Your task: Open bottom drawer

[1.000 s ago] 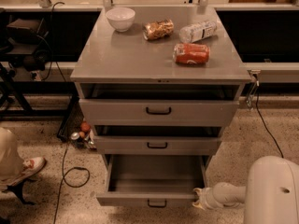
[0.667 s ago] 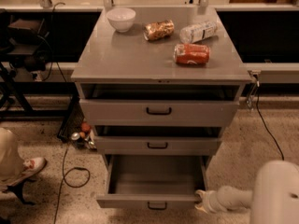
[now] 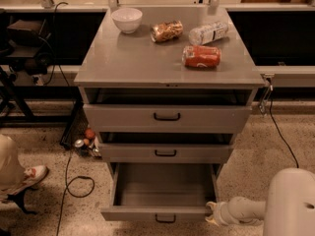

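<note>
The bottom drawer (image 3: 162, 191) of the grey metal cabinet is pulled well out, its inside bare, its front panel with a small black bar handle (image 3: 165, 219) near the lower edge of the view. My gripper (image 3: 212, 214) is at the right end of that front panel, touching its corner; the white arm (image 3: 290, 205) reaches in from the lower right. The middle drawer (image 3: 165, 153) and the top drawer (image 3: 167, 117) stand slightly out.
On the cabinet top (image 3: 128, 58) lie a white bowl (image 3: 127, 19), a brown-gold can, a clear bottle (image 3: 208, 33) and a red can (image 3: 202, 56). Cables and small cans (image 3: 81, 144) lie on the floor left. A person's shoe (image 3: 30, 175) is at lower left.
My arm and gripper have shifted slightly right and down along the drawer's right front corner. The bottom drawer stays pulled out about as far as before.
</note>
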Motion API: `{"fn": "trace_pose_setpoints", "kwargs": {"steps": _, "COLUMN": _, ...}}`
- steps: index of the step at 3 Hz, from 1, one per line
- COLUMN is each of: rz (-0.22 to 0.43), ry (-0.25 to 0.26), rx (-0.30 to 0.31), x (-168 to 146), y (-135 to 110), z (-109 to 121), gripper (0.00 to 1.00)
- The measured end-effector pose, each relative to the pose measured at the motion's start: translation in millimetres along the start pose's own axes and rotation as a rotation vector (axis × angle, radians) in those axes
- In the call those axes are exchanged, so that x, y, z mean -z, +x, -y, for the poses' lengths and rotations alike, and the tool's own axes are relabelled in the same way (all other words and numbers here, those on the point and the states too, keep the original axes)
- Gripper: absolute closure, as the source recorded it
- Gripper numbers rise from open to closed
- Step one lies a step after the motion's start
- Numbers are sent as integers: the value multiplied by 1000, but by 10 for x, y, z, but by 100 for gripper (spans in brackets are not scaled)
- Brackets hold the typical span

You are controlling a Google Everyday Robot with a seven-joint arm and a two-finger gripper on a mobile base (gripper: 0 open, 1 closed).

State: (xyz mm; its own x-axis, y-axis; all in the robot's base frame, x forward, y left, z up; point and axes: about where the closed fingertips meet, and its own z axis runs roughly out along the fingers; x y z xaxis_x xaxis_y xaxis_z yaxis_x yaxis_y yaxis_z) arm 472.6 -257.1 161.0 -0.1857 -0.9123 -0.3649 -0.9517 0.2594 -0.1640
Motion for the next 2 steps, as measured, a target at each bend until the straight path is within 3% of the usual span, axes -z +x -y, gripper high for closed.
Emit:
{"fn": "trace_pose_setpoints", "kwargs": {"steps": 1, "rz": 1, "ry": -3, "rx": 0, "x": -13, "y": -7, "z": -16, "gripper": 82}}
{"fn": "trace_pose_setpoints", "kwargs": {"steps": 2, "rz": 3, "ry": -6, "rx": 0, "x": -29, "y": -15, "z": -36, "gripper": 51}}
